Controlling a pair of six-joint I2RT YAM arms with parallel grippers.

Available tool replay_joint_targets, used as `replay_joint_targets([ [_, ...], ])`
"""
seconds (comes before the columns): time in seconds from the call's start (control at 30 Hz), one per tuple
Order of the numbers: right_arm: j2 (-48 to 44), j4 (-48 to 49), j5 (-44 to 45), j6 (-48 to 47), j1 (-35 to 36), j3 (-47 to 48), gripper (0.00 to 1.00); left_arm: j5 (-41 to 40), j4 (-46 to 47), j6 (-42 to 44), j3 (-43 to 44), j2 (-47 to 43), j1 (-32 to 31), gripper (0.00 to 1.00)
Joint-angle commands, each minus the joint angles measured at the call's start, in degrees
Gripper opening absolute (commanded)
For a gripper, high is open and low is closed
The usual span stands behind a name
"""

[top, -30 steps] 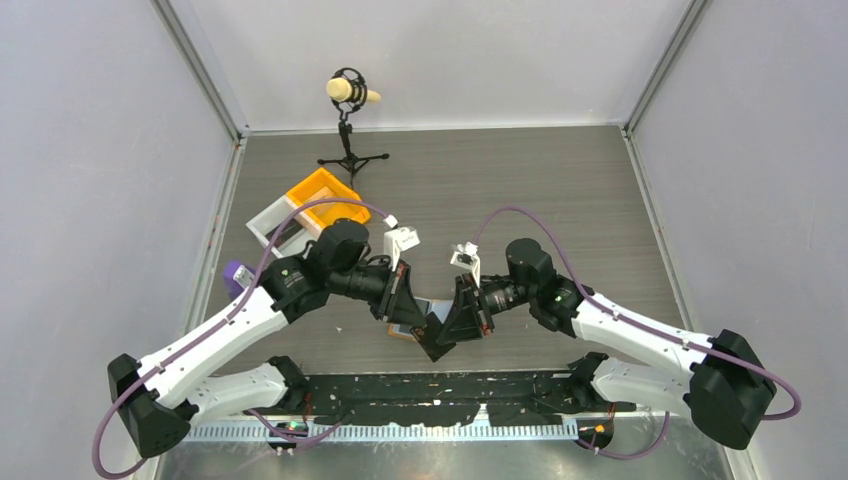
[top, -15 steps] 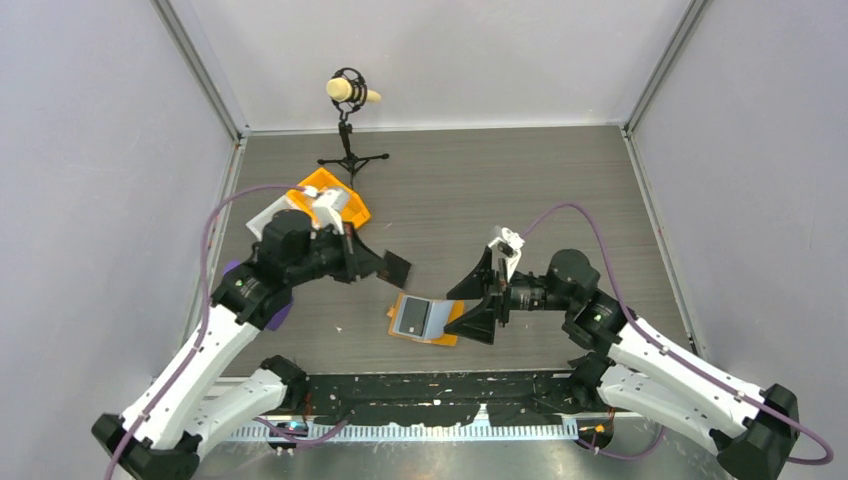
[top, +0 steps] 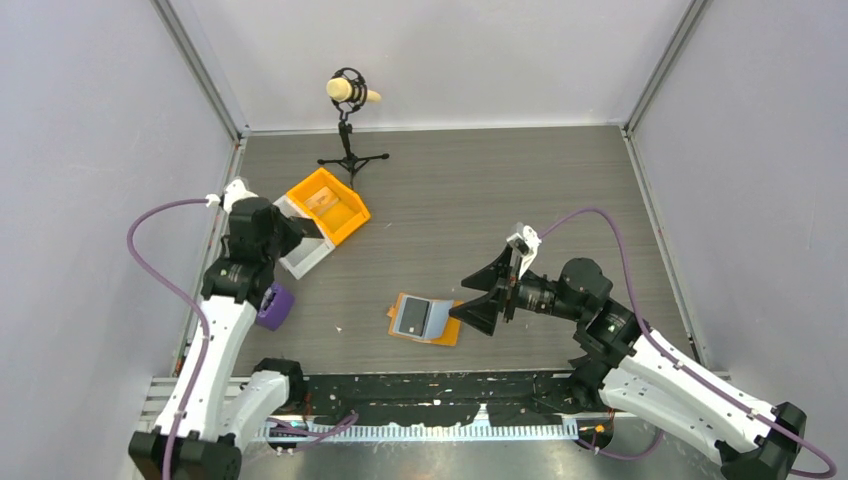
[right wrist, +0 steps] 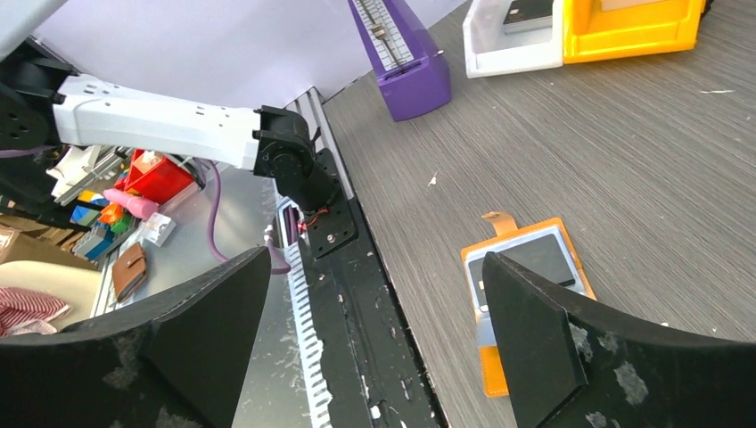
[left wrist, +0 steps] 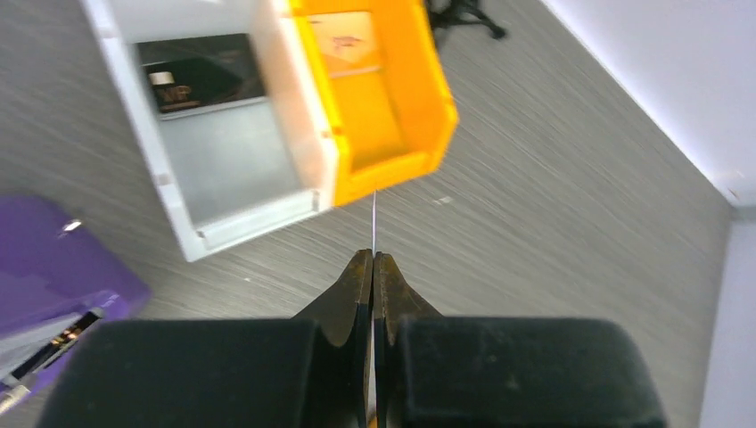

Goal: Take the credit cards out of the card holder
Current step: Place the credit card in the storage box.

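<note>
At the far left a purple box [top: 272,305] lies on the table [top: 480,200]. Just beside it the left gripper [left wrist: 373,259] has its fingers pressed together on a card [left wrist: 374,223], seen edge-on as a thin sliver sticking out from the tips. In the wrist view the sliver points at the near end of the seam between a white bin [left wrist: 232,160] and an orange bin [left wrist: 392,116], which sit side by side, touching. A binned card [left wrist: 201,71], dark, lies flat at the far end of the white bin. Behind the bins a microphone [top: 350,90] stands on a tripod. Near the table's front edge the holder [top: 450,328] lies open and flat, with a dark pocketed card [right wrist: 546,259] in its grey panel. Just right of the holder, the right gripper [top: 465,300] faces it with fingers spread wide, gripping nothing and not touching it.
</note>
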Motion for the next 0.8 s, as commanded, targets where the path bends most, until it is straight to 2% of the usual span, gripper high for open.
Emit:
replay_joint_targets([
  [0.0,0.1,0.4,2.0,-0.5,0.1,0.5,0.97,-3.4,6.3,-3.9,0.7,4.2,5.7,0.0],
  [0.2,2.4,0.0,0.0,0.1,0.1,2.2,0.97,-4.5,9.7,-7.3,1.1,10.8,13.3,0.0],
  [0.33,3.2,-2.2,-0.6,-0.9,0.0,2.8,0.97,-1.3,13.6,-5.7,1.6,15.4,17.0,0.0],
  [0.5,4.0,-6.8,-0.3,-2.4,-0.2,4.1,0.97,1.4,15.0,-2.9,3.9,20.8,18.8,0.0],
  [0.63,4.9,-7.0,-1.3,-2.3,-0.2,4.3,0.97,1.5,15.9,-1.1,5.0,25.0,19.0,0.0],
  [0.77,6.7,-7.0,-1.7,-2.7,-0.3,5.3,0.97,4.8,16.9,1.3,7.4,29.6,19.3,0.0],
])
